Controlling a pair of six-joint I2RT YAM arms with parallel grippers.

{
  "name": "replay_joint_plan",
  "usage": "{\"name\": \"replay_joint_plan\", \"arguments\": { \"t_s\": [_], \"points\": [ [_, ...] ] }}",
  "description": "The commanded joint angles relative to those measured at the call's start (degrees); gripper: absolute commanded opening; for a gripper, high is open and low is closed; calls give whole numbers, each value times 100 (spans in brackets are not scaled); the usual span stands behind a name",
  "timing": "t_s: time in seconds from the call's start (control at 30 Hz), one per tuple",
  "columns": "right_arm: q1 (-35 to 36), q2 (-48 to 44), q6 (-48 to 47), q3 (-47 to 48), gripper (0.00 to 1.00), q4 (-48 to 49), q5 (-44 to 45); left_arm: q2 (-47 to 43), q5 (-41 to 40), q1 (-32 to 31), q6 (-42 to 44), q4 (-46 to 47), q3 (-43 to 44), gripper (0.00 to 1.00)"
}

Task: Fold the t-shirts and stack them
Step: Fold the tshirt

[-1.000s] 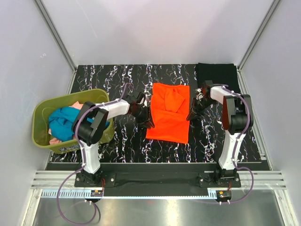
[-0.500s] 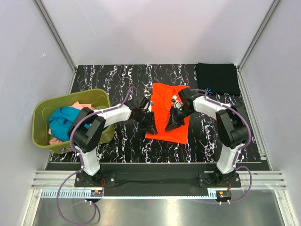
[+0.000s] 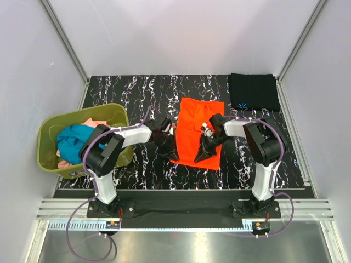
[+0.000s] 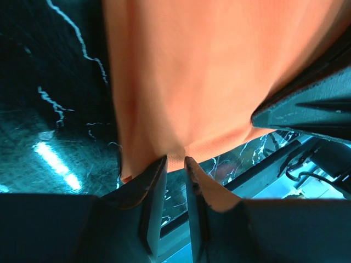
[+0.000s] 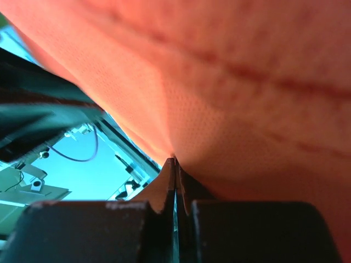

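Note:
A bright orange t-shirt (image 3: 192, 129) lies flat mid-table. My left gripper (image 3: 169, 149) sits low at its near-left corner. In the left wrist view the left gripper (image 4: 175, 160) is narrowly open, with the orange hem (image 4: 181, 109) lying right at the fingertips. My right gripper (image 3: 204, 153) is over the shirt's near hem. The right wrist view shows the right gripper (image 5: 175, 160) shut on a pinch of the orange cloth (image 5: 241, 98). A black t-shirt (image 3: 253, 91) with a small light-blue mark lies folded at the back right.
An olive-green basket (image 3: 48, 159) stands at the left table edge, holding teal (image 3: 74, 138) and pink cloth. White walls and metal posts close in the back and sides. The table's near edge runs just below the shirt.
My right gripper swung from the shirt's right edge onto its near hem and closed on the cloth. The left jaws narrowed a little at the near-left corner.

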Motion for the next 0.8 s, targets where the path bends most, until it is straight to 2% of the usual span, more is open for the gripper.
{"name": "replay_joint_plan", "arguments": {
  "t_s": [0.0, 0.13, 0.27, 0.47, 0.6, 0.77],
  "points": [
    [-53, -458, -232, -244, 0, -723, 505, 84, -490, -13, 181, -3, -292, 27],
    [87, -767, 30, 45, 0, -847, 331, -373, -411, -74, 146, -143, -249, 28],
    [290, -662, 180, 345, 1, -690, 42, -401, -376, -74, 128, -249, -108, 29],
    [255, -705, 23, -365, 0, -399, 14, -128, -384, -74, 120, 22, -274, 29],
    [-130, -925, -83, -1226, 0, -275, 303, 65, -402, -74, 111, 216, -564, 29],
    [-387, -1574, 13, -1466, 0, -511, 638, -66, -385, -74, 128, 296, -898, 29]
  ]
}}
